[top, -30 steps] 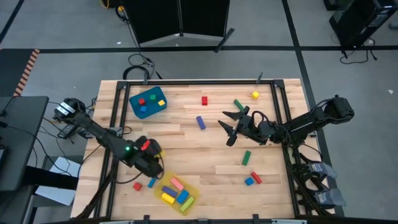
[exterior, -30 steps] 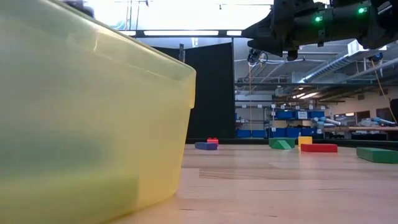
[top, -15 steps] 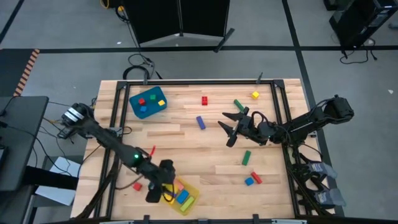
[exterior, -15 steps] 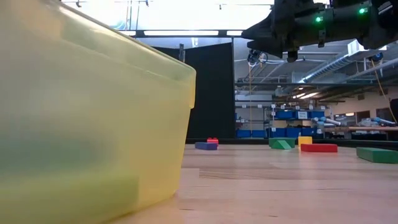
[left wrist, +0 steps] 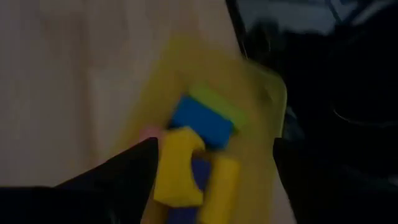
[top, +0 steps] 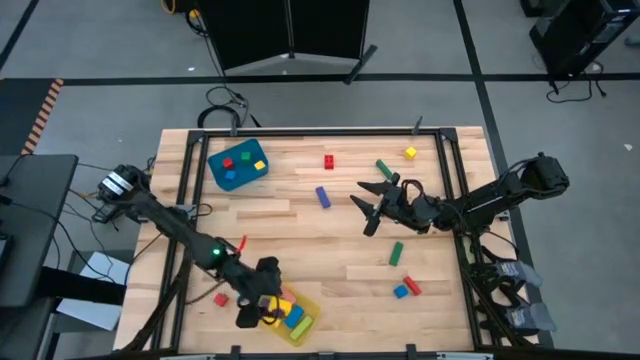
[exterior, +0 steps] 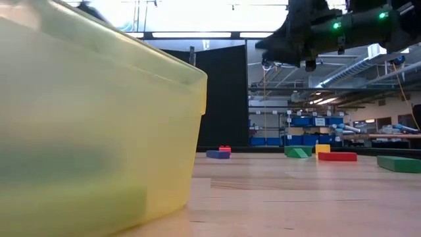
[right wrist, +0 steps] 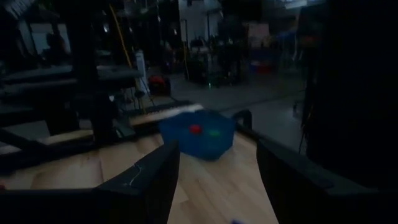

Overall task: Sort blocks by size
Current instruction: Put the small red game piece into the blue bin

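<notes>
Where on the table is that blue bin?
In the high view the blue bin sits at the table's far left corner, left of a small red block.

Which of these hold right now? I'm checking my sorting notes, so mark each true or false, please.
1. The left tool is over the yellow tray. True.
2. The blue bin is empty. False: it holds small blocks, red, green and yellow.
3. The right tool is open above bare wood near the table's middle. True.
4. The right tool holds the green bar. False: that bar lies on the table, apart from it.
5. A red block lies on the table outside both containers. True.
</notes>
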You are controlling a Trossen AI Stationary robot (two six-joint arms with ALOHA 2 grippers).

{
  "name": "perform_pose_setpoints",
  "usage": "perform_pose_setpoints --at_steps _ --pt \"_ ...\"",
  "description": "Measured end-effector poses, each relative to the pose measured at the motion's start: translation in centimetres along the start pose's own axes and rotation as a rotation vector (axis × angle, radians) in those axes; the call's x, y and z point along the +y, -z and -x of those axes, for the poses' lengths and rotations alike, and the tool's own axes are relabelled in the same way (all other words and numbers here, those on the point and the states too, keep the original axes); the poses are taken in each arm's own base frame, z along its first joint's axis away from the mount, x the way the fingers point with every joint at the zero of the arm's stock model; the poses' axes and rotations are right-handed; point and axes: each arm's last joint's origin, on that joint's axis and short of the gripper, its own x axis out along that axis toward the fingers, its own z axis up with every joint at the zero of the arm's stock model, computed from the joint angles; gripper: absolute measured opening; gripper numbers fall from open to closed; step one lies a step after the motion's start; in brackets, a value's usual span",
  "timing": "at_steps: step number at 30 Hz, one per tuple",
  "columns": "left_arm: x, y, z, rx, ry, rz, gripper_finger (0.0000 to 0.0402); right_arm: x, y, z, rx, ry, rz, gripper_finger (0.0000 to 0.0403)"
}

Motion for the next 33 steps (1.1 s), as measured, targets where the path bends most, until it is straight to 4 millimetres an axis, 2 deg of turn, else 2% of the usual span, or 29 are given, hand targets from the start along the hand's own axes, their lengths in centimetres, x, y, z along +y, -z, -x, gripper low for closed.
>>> perform_pose_setpoints --at_steps 6,10,16,20,26,33 --pt "-1.3 -1.3 4.9 -0.267 -0.165 -0.177 0.032 -0.4 0.5 -1.6 0.23 0.094 0.028 0.0227" --pt "-1.3 -1.1 7.5 -0.423 -0.274 -0.24 0.03 -1.7 -0.3 -3.0 0.335 0.201 0.01 0.0227" --pt "0.9 1.4 8.4 -0.586 -0.352 -0.24 0.0276 -4.7 -2.4 -5.8 0.403 0.272 -0.064 0.0227" --pt "2.9 3.6 8.5 -0.695 -0.424 -0.171 0.0267 -6.7 -2.7 -8.0 0.444 0.283 -0.081 0.0227" --pt "5.0 5.5 10.0 -0.873 -0.503 -0.04 0.0262 -8.3 -1.1 -12.9 0.565 0.274 -0.152 0.0246" --pt "5.4 5.9 12.0 -0.957 -0.517 -0.004 0.0262 -9.5 0.8 -18.4 0.777 0.362 -0.225 0.0303"
